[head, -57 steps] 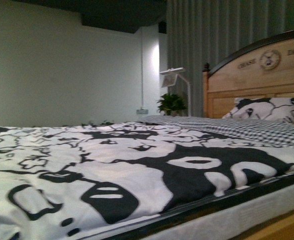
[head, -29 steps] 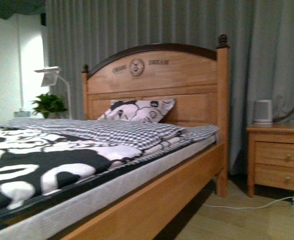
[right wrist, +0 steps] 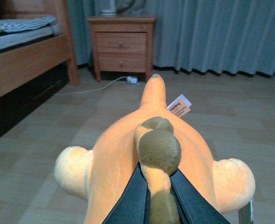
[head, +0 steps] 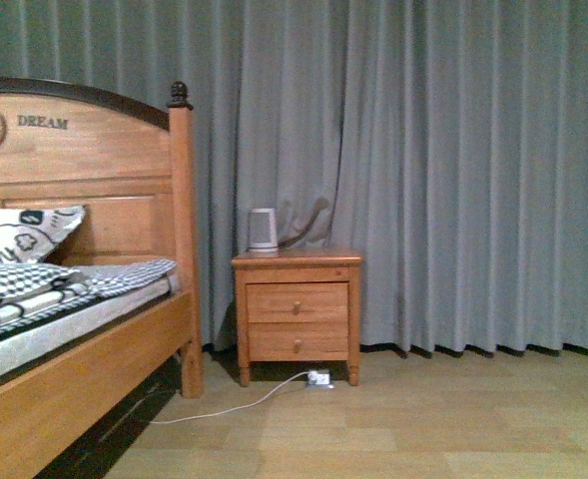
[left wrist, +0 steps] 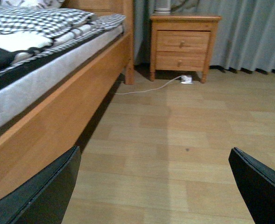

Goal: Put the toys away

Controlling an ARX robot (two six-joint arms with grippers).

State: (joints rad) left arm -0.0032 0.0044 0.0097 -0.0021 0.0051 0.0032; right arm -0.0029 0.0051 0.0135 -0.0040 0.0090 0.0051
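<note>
The orange-yellow plush animal (right wrist: 128,149) fills the right wrist view, hanging above the wooden floor. It has a pointed tip, two pale rounded limbs, an olive-brown tuft and a white label (right wrist: 179,106). My right gripper (right wrist: 158,198) is shut on it, its dark fingers (right wrist: 128,200) pinching the plush strip under the tuft. My left gripper (left wrist: 156,186) is open over bare floor, with nothing between its black fingers (left wrist: 44,191). Neither gripper nor the plush appears in the front view.
A wooden bed (head: 74,299) with checked bedding stands at left. A two-drawer nightstand (head: 296,314) sits beside it against grey curtains (head: 453,170), with a small white device (head: 263,230) on top. A white cable and plug (head: 318,379) lie on the floor.
The front view has swung to the right, from the patterned duvet past the headboard to the nightstand and curtains.
</note>
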